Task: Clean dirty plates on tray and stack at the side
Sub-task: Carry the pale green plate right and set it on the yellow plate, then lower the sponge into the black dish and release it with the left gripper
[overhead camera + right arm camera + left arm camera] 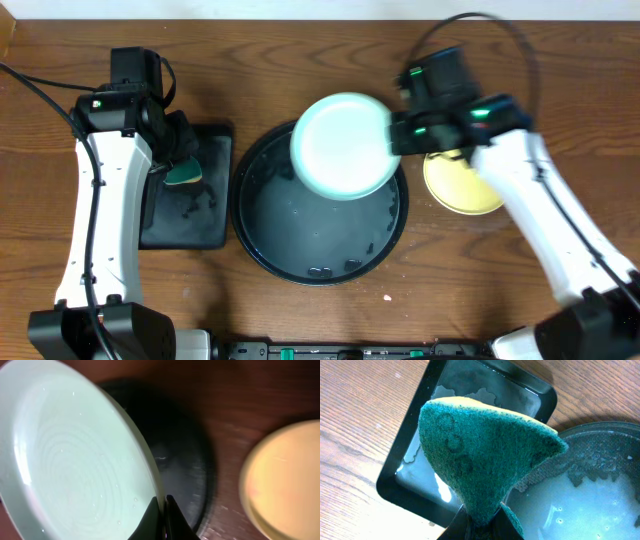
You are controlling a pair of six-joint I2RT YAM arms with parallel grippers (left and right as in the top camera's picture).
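- The mint-green plate (345,145) is held over the upper right part of the round tray (290,225) and appears raised clear of it.
- The right end effector (163,504) is clamped on the plate's rim. This edge grip probably leaves the plate's face free for wiping or transfer.
- The yellow plate (465,190) lies flat on the bench (300,60) just right of the round tray, likely as the base of the side stack.
- The round tray holds a cloudy water film and a few dark specks near its lower rim. No plate rests in it.
- Left of the round tray, the left end effector (480,527) grips the green sponge (480,450) over the rectangular tray (400,491). This tray holds shallow water, probably for wetting.
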